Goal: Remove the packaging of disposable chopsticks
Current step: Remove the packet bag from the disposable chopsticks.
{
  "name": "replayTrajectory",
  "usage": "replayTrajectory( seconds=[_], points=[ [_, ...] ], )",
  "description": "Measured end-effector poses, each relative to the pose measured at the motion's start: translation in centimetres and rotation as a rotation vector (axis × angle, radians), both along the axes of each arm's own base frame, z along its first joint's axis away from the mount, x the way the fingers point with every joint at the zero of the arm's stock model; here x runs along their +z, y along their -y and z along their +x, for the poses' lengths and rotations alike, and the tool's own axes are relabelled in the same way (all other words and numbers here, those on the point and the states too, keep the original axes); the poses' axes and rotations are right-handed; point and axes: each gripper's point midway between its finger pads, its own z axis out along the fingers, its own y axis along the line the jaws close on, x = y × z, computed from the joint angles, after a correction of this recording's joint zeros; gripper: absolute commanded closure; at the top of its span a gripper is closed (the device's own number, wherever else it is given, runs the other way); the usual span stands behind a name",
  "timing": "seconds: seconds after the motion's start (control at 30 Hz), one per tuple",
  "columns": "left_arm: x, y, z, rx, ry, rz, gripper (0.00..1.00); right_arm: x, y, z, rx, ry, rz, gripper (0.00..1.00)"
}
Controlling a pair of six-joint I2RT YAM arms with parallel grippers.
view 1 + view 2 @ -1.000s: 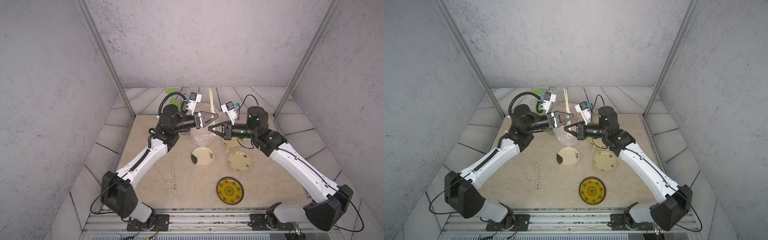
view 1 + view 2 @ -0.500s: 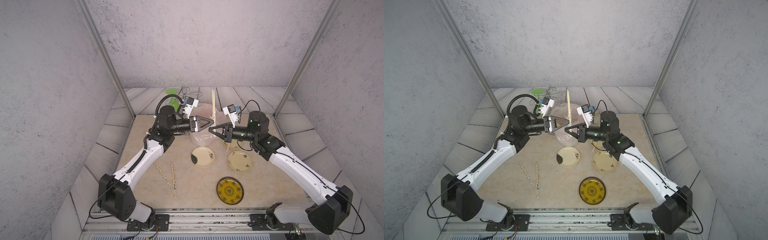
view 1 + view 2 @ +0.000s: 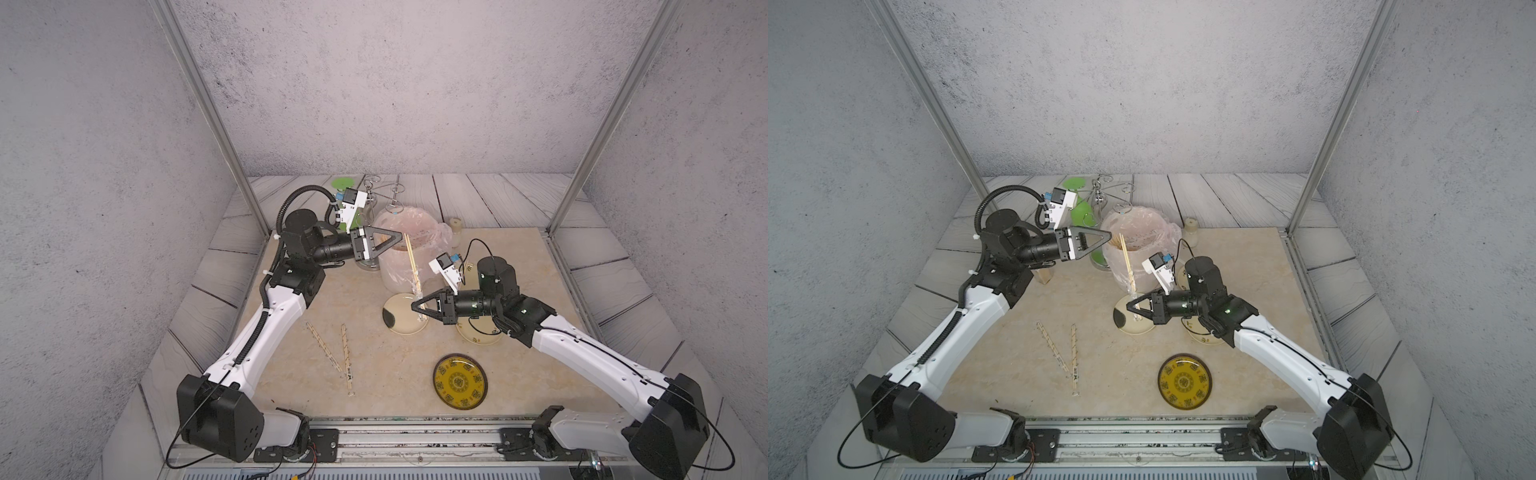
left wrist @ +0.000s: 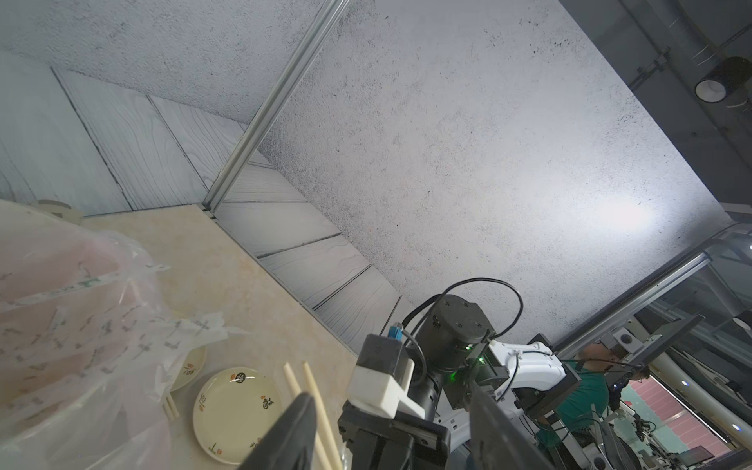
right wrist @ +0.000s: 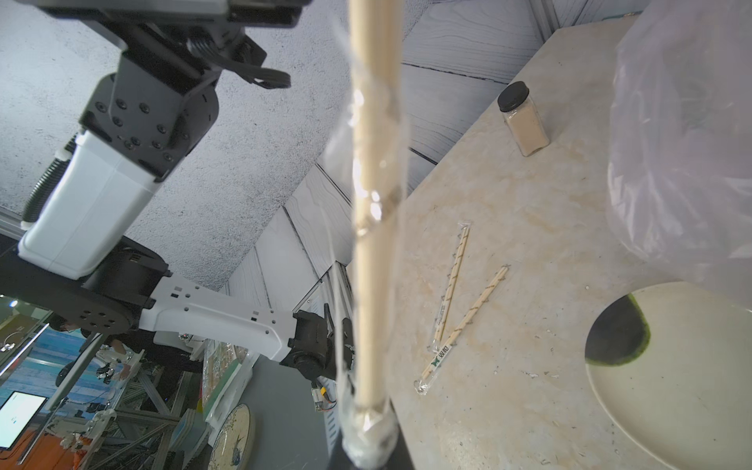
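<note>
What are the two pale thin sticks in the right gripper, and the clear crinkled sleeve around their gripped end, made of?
Pale thin sticks: they look like bare wood or bamboo, with a matte tan surface and no gloss or print. Clear crinkled sleeve: probably thin plastic film, since it is see-through with bright glints and sharp creases.

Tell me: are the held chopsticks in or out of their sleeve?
Partly out: chopsticks show bare tops above the sleeve bunched near the right gripper.

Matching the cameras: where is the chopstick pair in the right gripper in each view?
In a top view: chopstick pair slanting before the pink bag.
In a top view: chopstick pair likewise.
Left wrist: chopstick pair beside the cream plate.
Right wrist: chopstick pair large, mid-picture.
Shared landmark: the pink bag.
</note>
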Motion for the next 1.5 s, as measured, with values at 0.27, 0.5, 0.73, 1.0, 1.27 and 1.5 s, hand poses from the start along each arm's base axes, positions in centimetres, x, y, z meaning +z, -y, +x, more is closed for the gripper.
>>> replayTrajectory(
  seconds=[0.27, 0.5, 0.73, 1.0, 1.27, 1.5],
  points=[
    [-1.5, 0.7, 0.9, -0.023, -0.065, 0.01, 0.43, 3.8, -0.2, -0.3, 0.032, 0.064, 0.066, 1.0],
    [-0.6, 1.8, -0.4, -0.083, -0.043, -0.014, 0.53, 4.9, -0.7, -1.0, 0.079, 0.07, 0.098, 1.0],
    [-0.4, 2.0, -0.9, -0.105, -0.037, -0.022, 0.71, 4.7, -1.1, -1.0, 0.101, 0.048, 0.1, 1.0],
    [-0.8, 2.2, -1.1, -0.111, -0.029, -0.011, 0.46, 3.9, -1.7, -1.0, 0.129, 0.018, 0.093, 1.0],
    [-1.0, 2.3, -1.1, -0.114, -0.048, -0.008, 0.92, 4.5, -1.8, -1.1, 0.131, 0.011, 0.102, 1.0],
    [-0.5, 2.1, -1.0, -0.102, -0.031, -0.02, 1.0, 4.3, -1.8, -1.0, 0.125, 0.001, 0.098, 0.82]
  ],
)
